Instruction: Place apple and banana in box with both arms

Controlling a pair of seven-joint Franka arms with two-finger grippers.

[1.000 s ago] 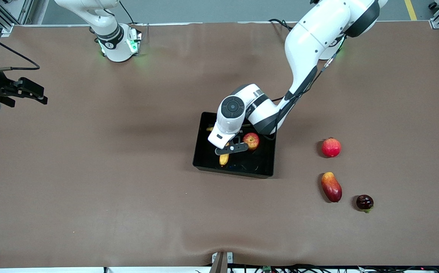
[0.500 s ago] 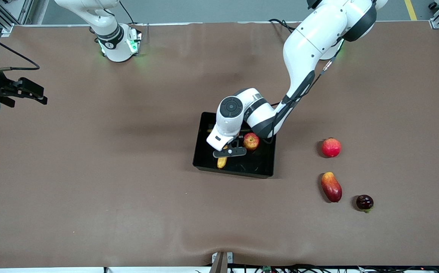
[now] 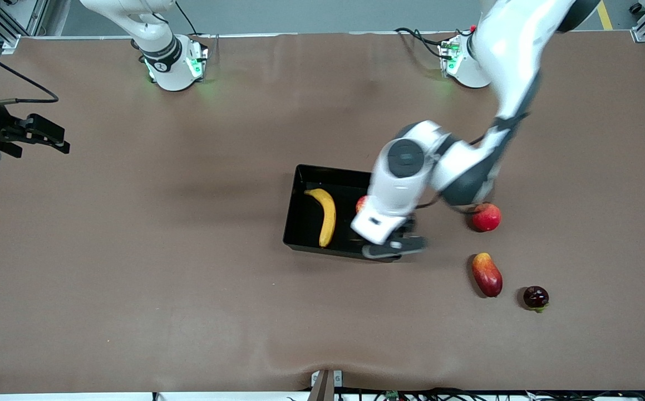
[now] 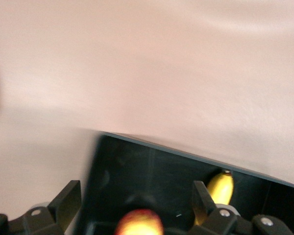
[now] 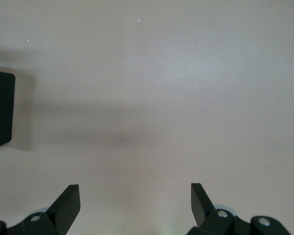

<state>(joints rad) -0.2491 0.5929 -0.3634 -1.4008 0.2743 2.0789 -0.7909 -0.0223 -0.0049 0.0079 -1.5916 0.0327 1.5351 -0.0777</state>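
Both fruits look boxed; your left gripper (image 3: 393, 249), jaws wide and empty, hangs over the box (image 3: 300, 223) corner beside the apple (image 3: 361, 203); dip and you'd clip the wall; the banana (image 3: 325, 214) lies clear; your right gripper (image 3: 38, 136) waits at the table's edge, open, empty.

The box (image 3: 305, 225) sits mid-worktop (image 3: 133, 267). In it lie the banana (image 3: 326, 214) and, toward the left arm's end, the apple (image 3: 362, 203). The left claw (image 3: 393, 248) hangs over the box's corner nearest the camera on that end. Outside the box, toward the left arm's end, lie three fruits: one (image 3: 486, 217) farthest, a mango (image 3: 487, 274) nearer, and another (image 3: 536, 297) nearest.
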